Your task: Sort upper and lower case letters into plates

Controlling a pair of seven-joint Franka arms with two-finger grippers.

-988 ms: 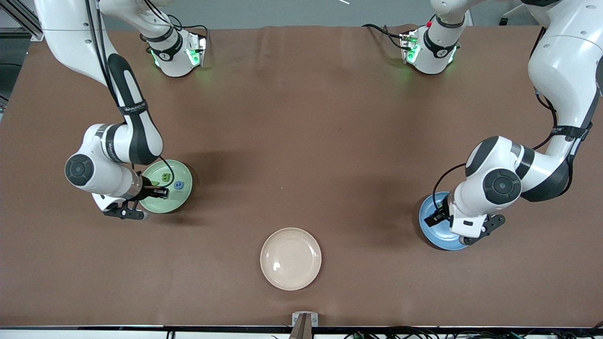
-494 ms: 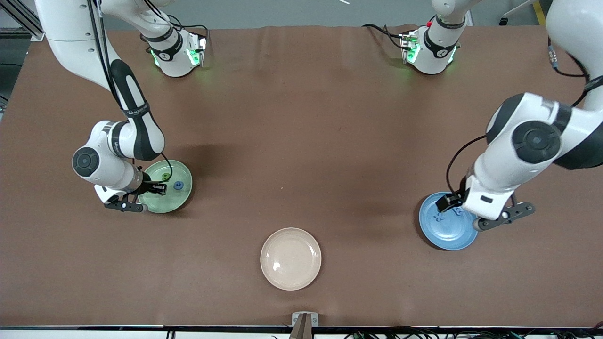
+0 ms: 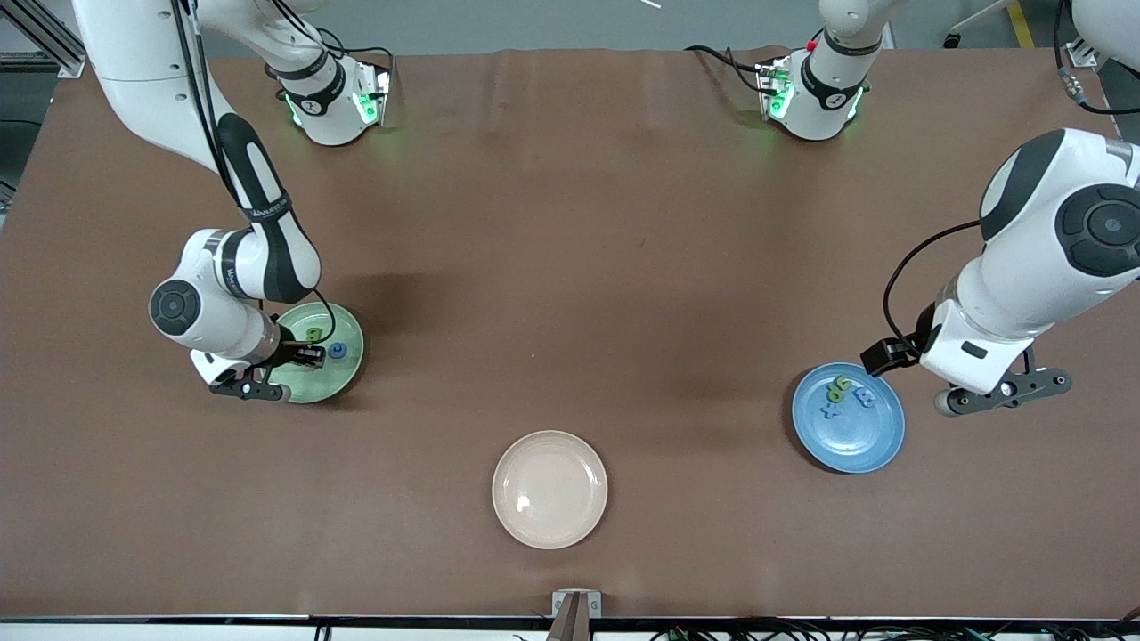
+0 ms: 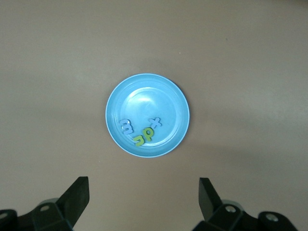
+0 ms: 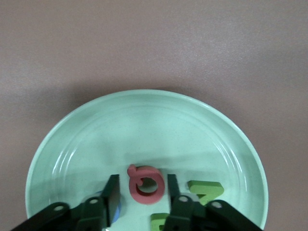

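Red letter (image 5: 145, 184) lay flat in green plate (image 3: 343, 374) between right gripper (image 5: 142, 192) jaws, spread beside it; left gripper (image 4: 143, 197) jaws spread, above blue plate (image 4: 147, 115).

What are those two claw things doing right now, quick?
Left gripper: jaws open, empty, up over the blue plate.
Right gripper: jaws open around a red letter lying in the green plate.

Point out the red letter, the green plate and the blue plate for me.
red letter (image 5: 145, 183): right wrist view, on its ring.
green plate (image 5: 144, 120): right wrist view, bare inner floor.
blue plate (image 4: 144, 98): left wrist view, bare inner floor.
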